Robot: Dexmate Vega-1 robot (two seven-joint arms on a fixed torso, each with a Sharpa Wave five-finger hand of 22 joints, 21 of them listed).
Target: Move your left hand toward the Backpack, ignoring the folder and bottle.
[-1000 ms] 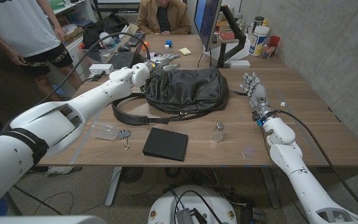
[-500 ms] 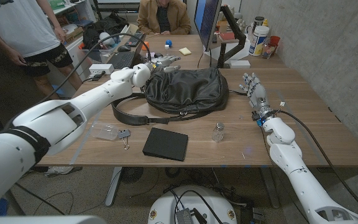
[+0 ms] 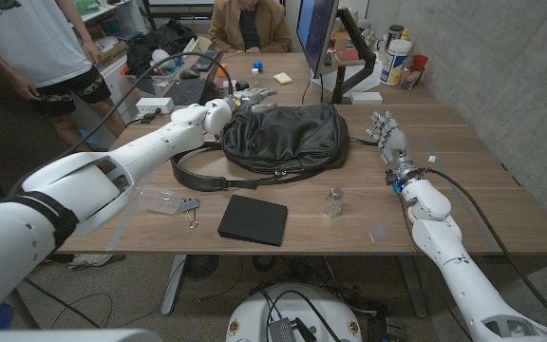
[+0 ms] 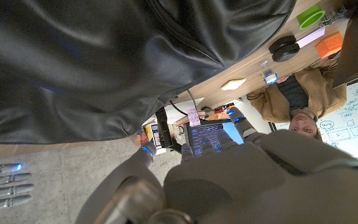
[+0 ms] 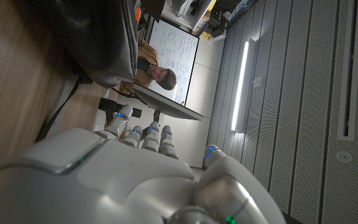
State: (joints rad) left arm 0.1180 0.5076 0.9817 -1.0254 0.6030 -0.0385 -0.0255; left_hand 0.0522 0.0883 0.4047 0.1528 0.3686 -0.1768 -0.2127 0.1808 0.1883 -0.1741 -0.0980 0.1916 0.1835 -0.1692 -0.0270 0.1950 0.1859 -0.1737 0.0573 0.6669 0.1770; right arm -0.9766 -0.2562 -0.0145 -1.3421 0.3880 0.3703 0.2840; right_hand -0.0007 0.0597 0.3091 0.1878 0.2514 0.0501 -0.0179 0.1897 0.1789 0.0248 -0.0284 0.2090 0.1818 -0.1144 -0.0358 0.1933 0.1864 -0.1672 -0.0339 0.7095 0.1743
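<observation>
The left hand (image 3: 245,97) is at the far left corner of the black leather backpack (image 3: 283,135), fingers loosely spread and holding nothing, so the reach looks nearly complete. A small, slow approach should finish it, keeping well away from the black folder (image 3: 254,219) and the small glass bottle (image 3: 333,201) (both nearer the robot). The backpack lies flat mid-table, soft and creased, its strap looping out left. The right hand (image 3: 386,135) stands apart, fingers together and extended
</observation>
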